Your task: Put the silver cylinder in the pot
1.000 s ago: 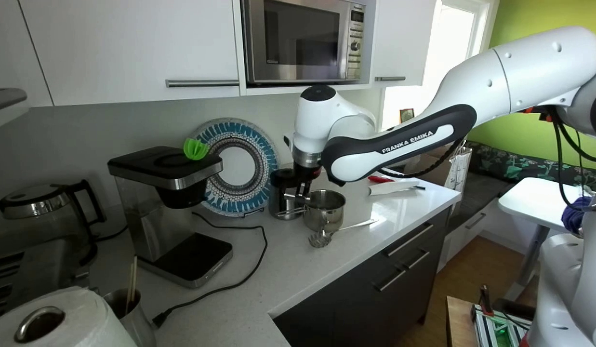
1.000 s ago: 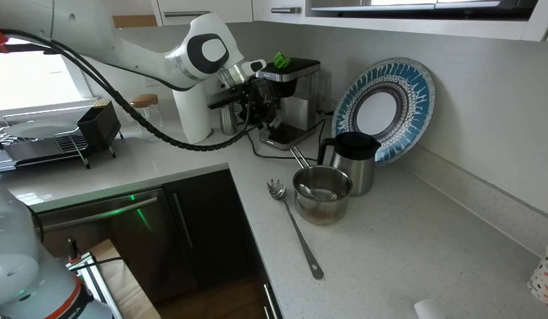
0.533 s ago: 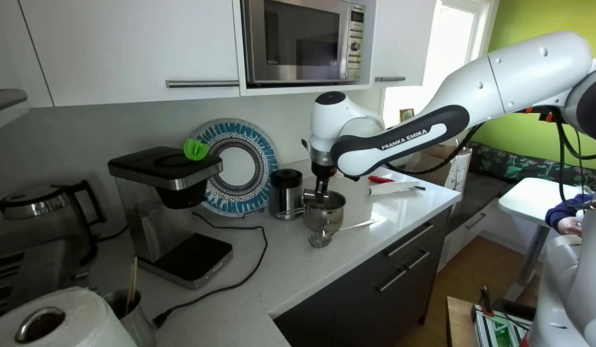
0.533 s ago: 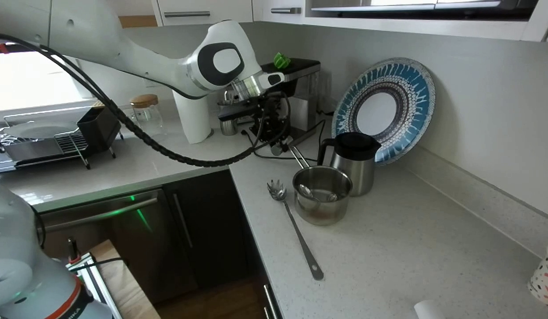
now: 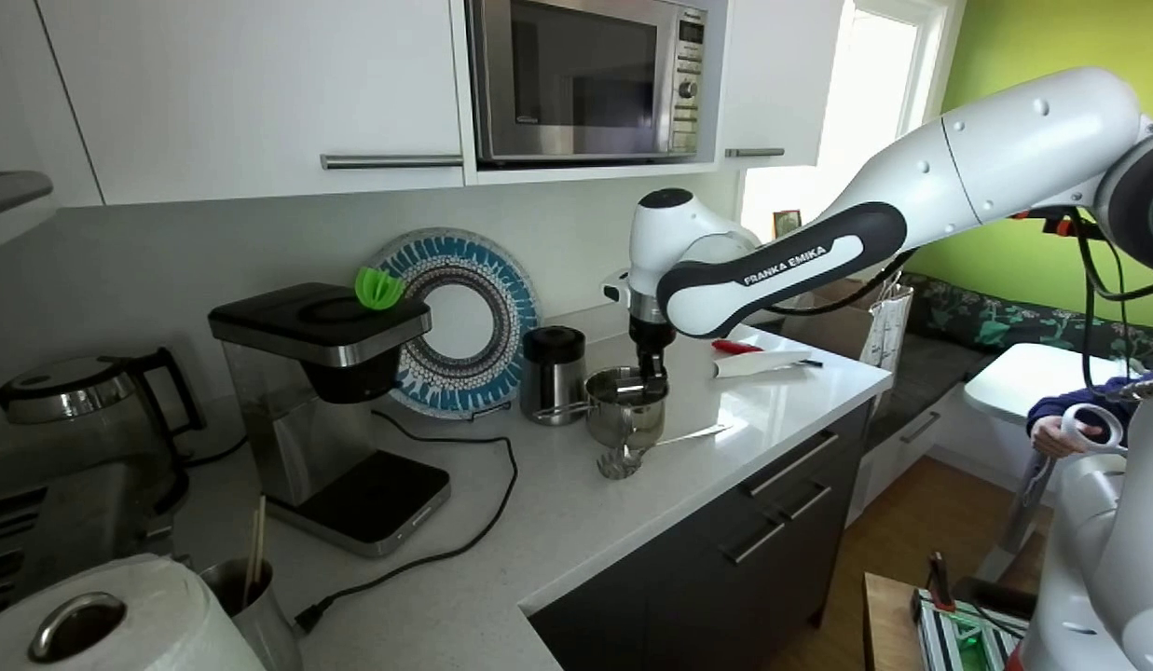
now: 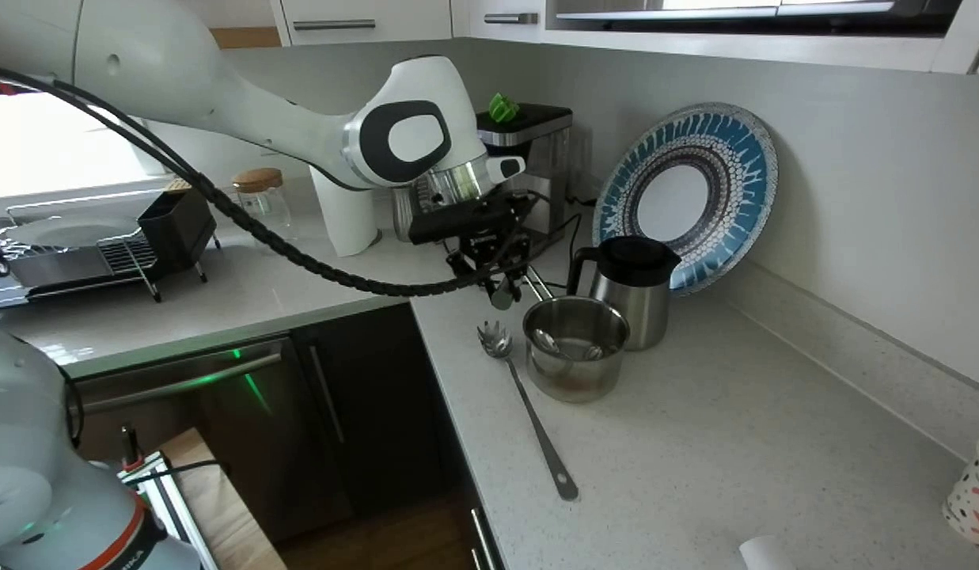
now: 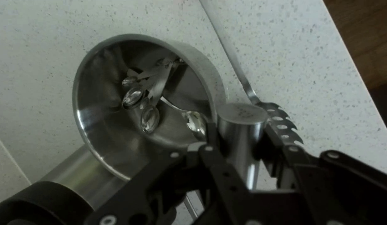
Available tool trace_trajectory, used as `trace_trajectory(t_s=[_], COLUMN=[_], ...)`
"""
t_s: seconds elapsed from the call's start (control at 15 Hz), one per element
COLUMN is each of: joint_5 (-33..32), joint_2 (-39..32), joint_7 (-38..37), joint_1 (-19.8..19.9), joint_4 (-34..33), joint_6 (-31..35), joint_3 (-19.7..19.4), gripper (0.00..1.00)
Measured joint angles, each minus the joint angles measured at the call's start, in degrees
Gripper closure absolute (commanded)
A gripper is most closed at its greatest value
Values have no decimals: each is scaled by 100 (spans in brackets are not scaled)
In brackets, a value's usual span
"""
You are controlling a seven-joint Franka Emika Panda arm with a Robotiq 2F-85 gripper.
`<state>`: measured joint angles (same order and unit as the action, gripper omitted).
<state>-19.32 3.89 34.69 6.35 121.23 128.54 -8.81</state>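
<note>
Both fingers of the claw (image 7: 241, 137) squeeze the silver cylinder (image 7: 242, 122) in the wrist view. It is just beside the pot (image 7: 107, 134), and spoons (image 7: 150, 119) lie inside the pot. In an exterior view, the claw covers a bit of the pot's rim, near a black-topped jug (image 5: 553, 377). In an exterior view, the silver cylinder hangs above the bench (image 6: 695, 443), outside the pot, near a long toothed spoon (image 6: 498, 345).

On a pale counter (image 6: 742, 396) stand a coffee maker (image 5: 329, 429) topped by a green object (image 5: 378, 289), a propped-up blue-patterned plate (image 5: 457, 321) and a black-lidded steel jug (image 5: 553, 377), with a toothed serving spoon (image 6: 533, 417) lying nearby.
</note>
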Motion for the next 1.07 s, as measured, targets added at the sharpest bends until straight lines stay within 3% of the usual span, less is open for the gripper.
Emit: trace_trajectory(t_s=[0.2, 0.47, 0.53, 0.93, 1.07], joint_5=[292, 1236, 1496, 2453, 2576], joint_2=[-36, -294, -383, -1018, -1152], joint_7=[214, 647, 759, 961, 961], joint_1=[149, 296, 338, 545, 574], joint_4=[-86, -445, -544, -1075, -1210], joint_6=[169, 241, 237, 114, 54], joint_3=[-199, -390, -416, -427, -398], gripper=[88, 88, 41, 1, 0])
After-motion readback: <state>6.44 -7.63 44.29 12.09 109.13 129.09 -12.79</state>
